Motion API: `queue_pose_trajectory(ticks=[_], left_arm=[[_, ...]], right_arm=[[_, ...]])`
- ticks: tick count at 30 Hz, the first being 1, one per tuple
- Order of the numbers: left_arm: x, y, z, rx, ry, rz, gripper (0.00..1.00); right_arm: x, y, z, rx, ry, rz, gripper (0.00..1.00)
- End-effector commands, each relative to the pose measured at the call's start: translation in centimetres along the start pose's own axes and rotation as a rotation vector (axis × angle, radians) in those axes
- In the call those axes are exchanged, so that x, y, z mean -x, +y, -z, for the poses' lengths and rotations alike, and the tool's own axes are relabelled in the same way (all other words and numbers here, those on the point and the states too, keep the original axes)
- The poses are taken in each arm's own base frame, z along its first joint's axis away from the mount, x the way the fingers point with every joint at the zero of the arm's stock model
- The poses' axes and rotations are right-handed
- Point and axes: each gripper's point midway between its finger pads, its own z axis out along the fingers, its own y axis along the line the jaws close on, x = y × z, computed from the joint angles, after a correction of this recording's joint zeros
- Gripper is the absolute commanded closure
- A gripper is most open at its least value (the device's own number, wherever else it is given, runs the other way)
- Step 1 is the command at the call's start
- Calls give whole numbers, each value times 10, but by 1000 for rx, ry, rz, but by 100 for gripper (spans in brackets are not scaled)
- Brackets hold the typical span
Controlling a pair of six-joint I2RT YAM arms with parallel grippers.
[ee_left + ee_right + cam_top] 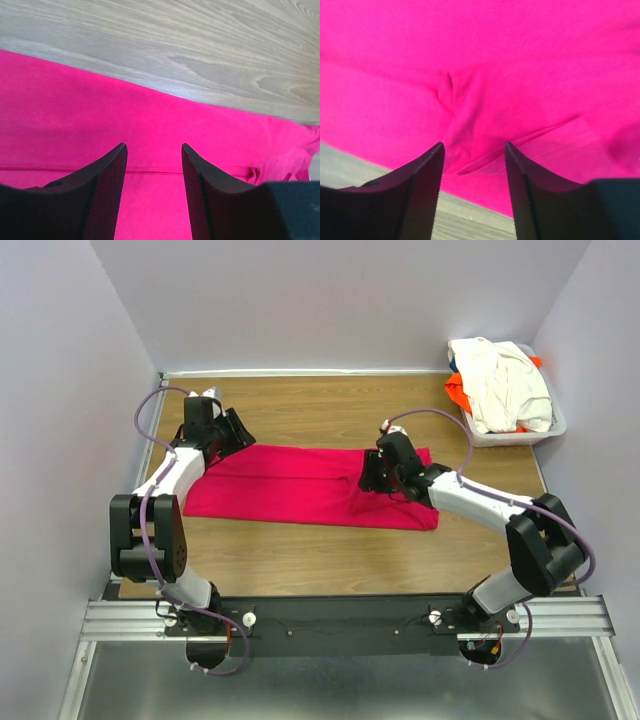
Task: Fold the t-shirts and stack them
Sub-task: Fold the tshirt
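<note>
A crimson-pink t-shirt (300,485) lies folded into a long band across the middle of the wooden table. My left gripper (236,433) hovers over its far left end, open, with flat pink cloth (150,115) showing between the fingers (112,180). My right gripper (372,476) sits low over the shirt's right part, also open. A raised pucker of cloth (455,125) stands just ahead of its fingertips (474,145), not pinched. A cream-white t-shirt (505,380) and an orange t-shirt (458,395) lie heaped in the basket.
The white plastic basket (560,426) stands at the back right corner. Pale walls close in the table on the left, back and right. Bare wood (330,410) shows behind the pink shirt, and more of it (330,555) lies in front.
</note>
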Motion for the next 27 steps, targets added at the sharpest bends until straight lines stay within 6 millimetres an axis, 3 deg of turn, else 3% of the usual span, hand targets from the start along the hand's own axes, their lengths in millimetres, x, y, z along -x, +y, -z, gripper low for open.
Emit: queue_pose_trajectory(ticks=[1,5,7,11,17,27], left_arm=[[-4,-17,-1,-42,10,-50,44],[-6,-27,-1,-48,16,-69,44],[-6,-30,-1,-52,16,-72,44],[-12,-33,-4,-57,31,-78,44],[-14,-35,-4,-61,37,-88,44],[-18,-35,-6,-63,49,-87,44]], right_arm=[[41,-32,17,-166,-152,-16,40],[48,-73,7,-253,-105,-50,40],[52,-78,0,-260,-93,-45,40],[39,-93,-25,-291,-8,-41,40],[21,-95,-25,-279,46,-42,41],[-5,-84,-1,-188,103,-52,42]])
